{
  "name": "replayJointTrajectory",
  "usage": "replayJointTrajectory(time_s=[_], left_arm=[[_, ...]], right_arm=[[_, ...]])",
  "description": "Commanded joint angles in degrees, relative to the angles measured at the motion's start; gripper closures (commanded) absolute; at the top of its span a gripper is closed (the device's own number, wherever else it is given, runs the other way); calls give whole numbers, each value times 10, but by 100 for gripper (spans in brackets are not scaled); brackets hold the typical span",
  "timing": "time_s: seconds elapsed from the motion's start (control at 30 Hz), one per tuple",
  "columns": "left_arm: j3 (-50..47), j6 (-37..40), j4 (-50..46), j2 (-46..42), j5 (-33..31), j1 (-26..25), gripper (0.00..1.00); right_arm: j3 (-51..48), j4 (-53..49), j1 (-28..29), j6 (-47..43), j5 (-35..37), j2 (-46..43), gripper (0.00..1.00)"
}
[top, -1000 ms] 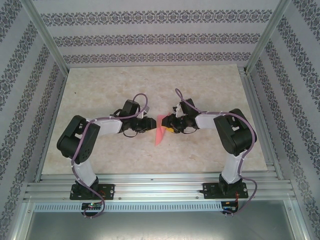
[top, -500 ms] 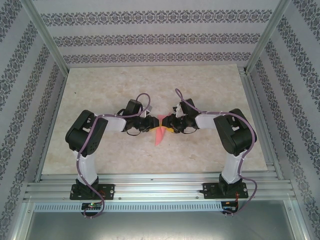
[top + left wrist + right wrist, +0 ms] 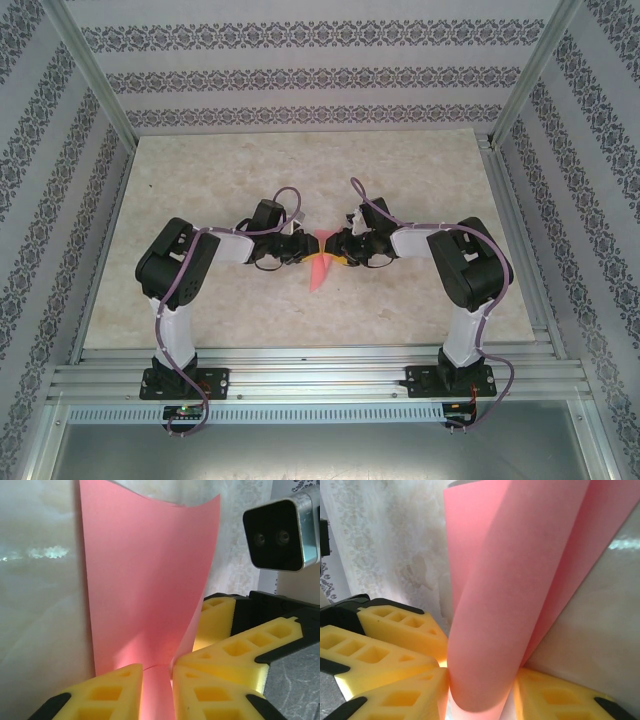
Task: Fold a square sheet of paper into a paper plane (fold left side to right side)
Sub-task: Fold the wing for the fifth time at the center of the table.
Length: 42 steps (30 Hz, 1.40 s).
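Square sheet of paper (image 3: 318, 262): at middle of counter (image 3: 250, 170), salmon-pink, bowed up between both tools rather than lying flat; long axis near-to-far in the top view, pointed lower end toward the arm bases.

Left tool (image 3: 303, 248): jaws drawn close, pinching the sheet at the side facing it; in the left wrist view, paper passing through the narrow gap and curving away ahead.

Right tool (image 3: 337, 246): jaws set wider, clasping a rounded bend of the same sheet, both pads against it.

Tools tip to tip, just beside each other, with the sheet between; neither arm nearer.

Judged: left-to-right fold in hand; layers close together but bend not yet pressed into a crease; coming move dependent on edges meeting square along that near-far axis; risk of a skewed crease while the paper bulges.
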Motion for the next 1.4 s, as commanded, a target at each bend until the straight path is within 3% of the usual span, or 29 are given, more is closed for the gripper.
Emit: replayJointTrajectory(time_s=[0.0,0.33,1.07,1.37], left_arm=[[4,-4,37,9,-5,0,79],[-21,10,43,-38,0,5,76],[-2,-29,71,11,7,4,75],[6,-27,60,39,2,5,81]], right_arm=[[-14,26,3,-4,26,12,63],[-21,37,-2,6,20,2,67],[-41,56,-9,10,6,-16,64],[-51,55,-16,10,1,-36,63]])
